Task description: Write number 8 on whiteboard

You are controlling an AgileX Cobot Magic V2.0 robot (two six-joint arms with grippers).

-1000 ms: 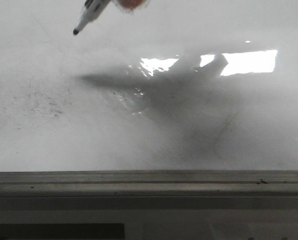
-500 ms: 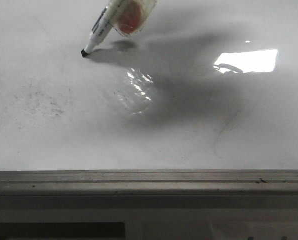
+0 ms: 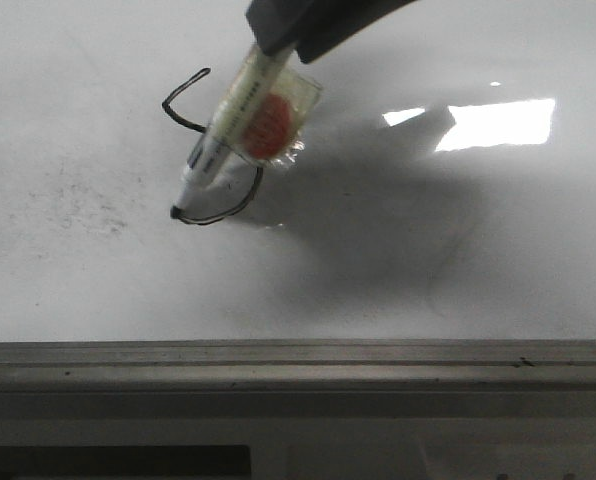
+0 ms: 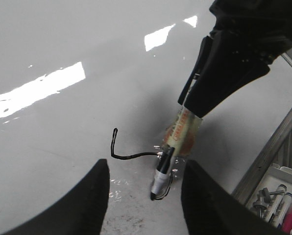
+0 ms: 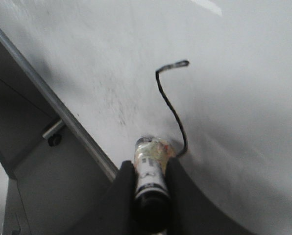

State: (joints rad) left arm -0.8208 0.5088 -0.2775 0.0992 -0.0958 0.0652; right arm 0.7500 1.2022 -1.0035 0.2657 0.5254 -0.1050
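The whiteboard (image 3: 478, 280) fills the front view. On it the number 8 (image 3: 166, 103) shows as an open, S-shaped thin black stroke, partly hidden behind the marker. My right gripper (image 3: 283, 45) comes down from the far side and is shut on a white marker (image 3: 233, 110) wrapped in clear tape with an orange label. The marker's black tip touches the board at the stroke's near end. The right wrist view shows the fingers (image 5: 121, 196) clamping the marker (image 5: 148, 161) and the stroke (image 5: 166, 98). My left gripper (image 4: 145, 196) hovers open and empty near the marker (image 4: 161, 176) and stroke (image 4: 131, 156).
A grey metal rail (image 3: 298, 365) runs along the board's near edge. A bright glare patch (image 3: 498, 122) lies at the right. Faint grey smudges (image 3: 88, 205) mark the left. A tray of spare markers (image 4: 278, 203) sits beyond the rail in the left wrist view.
The marker came down from above the board, touched it at the upper left, and has drawn an S-shaped stroke toward the near side. The right gripper is now in view.
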